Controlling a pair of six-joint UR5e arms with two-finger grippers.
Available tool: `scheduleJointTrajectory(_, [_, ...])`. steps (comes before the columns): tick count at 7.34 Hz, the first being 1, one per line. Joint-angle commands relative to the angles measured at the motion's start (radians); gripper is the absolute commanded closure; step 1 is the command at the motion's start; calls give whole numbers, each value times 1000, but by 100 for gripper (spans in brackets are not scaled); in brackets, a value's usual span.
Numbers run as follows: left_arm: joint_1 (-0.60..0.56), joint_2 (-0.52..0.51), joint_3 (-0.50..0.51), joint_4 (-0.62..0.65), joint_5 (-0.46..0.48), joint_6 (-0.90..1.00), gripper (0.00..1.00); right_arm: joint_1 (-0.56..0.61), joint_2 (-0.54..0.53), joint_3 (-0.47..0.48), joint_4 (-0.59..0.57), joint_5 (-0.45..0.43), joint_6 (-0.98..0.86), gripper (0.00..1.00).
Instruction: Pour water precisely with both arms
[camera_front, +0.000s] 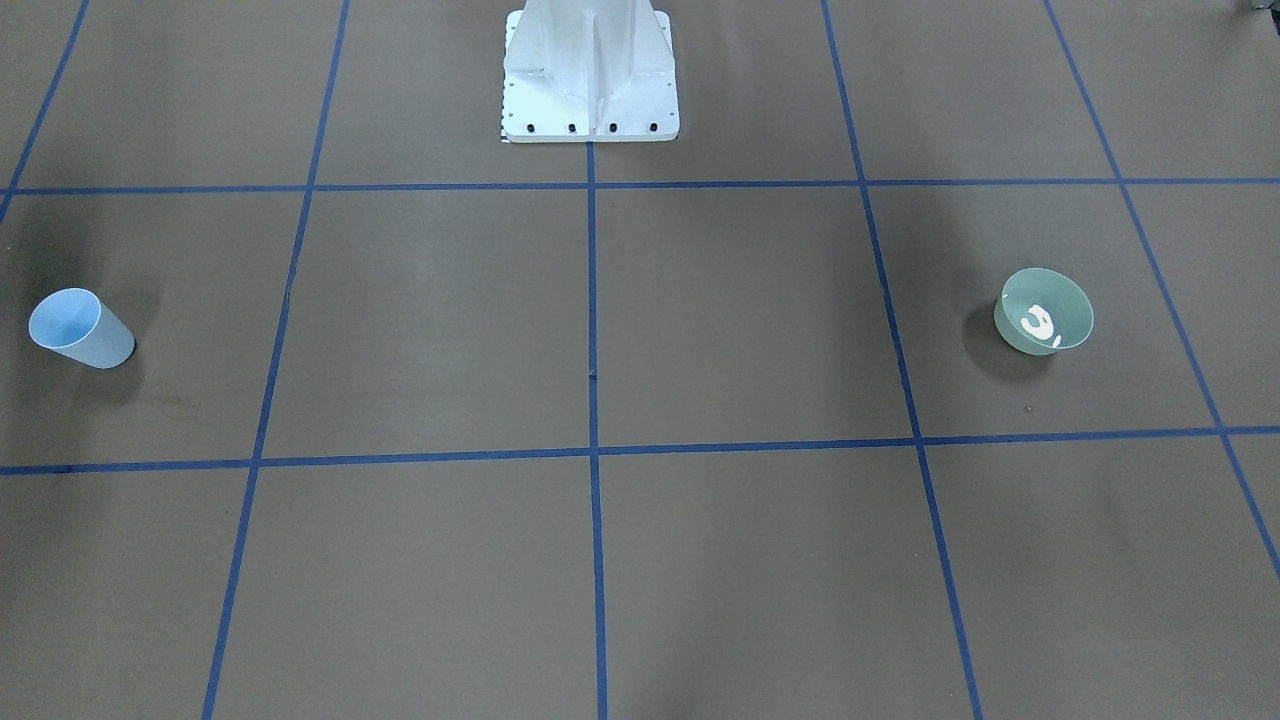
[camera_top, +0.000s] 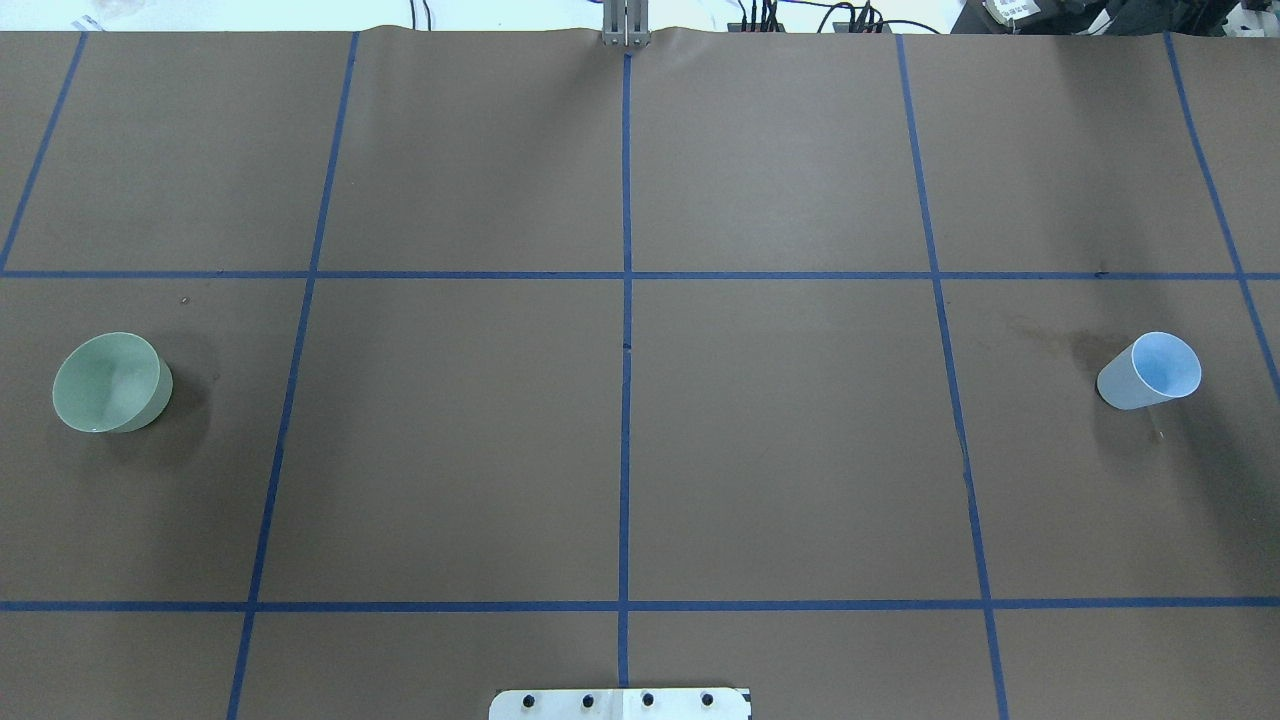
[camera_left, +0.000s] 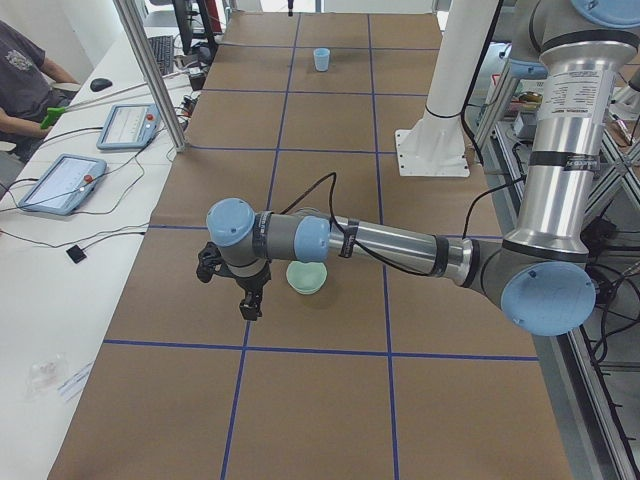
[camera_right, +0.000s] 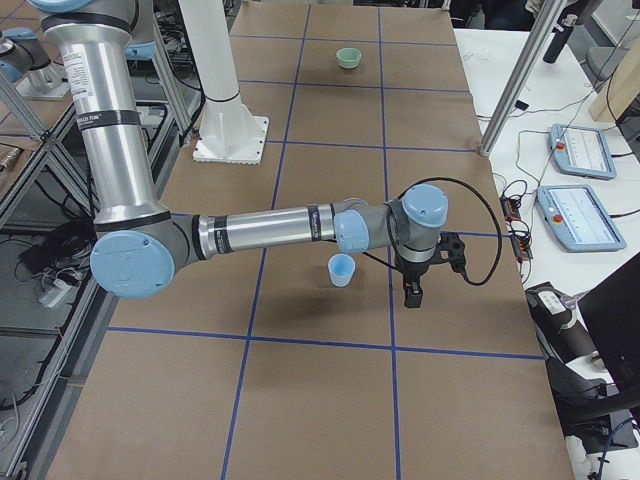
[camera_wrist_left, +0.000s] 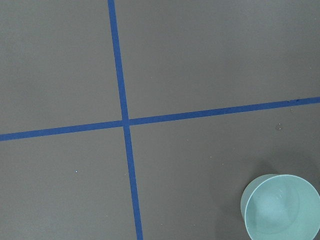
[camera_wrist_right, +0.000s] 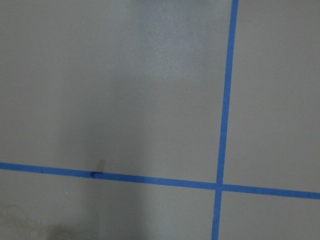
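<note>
Exterior front-facing: glinting water (camera_front: 1038, 322) in round green bowl (camera_front: 1076, 302)

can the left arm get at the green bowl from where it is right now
Probably yes. In the left side view the left gripper hangs just beside the green bowl, apart from it, with nothing between them. The bowl stands alone on the table, its rim free.

white pedestal (camera_front: 590, 80) top centre | blue tape grid (camera_front: 592, 300) across brown table paper (camera_front: 440, 320) | teach pendants (camera_left: 62, 183) on white bench (camera_left: 45, 310), left edge | seated operator (camera_left: 20, 75), upper-left corner
</note>
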Motion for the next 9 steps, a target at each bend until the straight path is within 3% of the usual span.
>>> scheduleJointTrajectory(1, [0,1,-12,0,-1,-1,0,0,-20,1,4,4,1,1])
scheduleJointTrajectory(6, [3,16,-9,-6,8,-1,0,9,-40,56,-15,-1,-7,1])
scheduleJointTrajectory(9, [3,27,-27,-6,10,-17,0,0,-40,105,-108,8,-6,1])
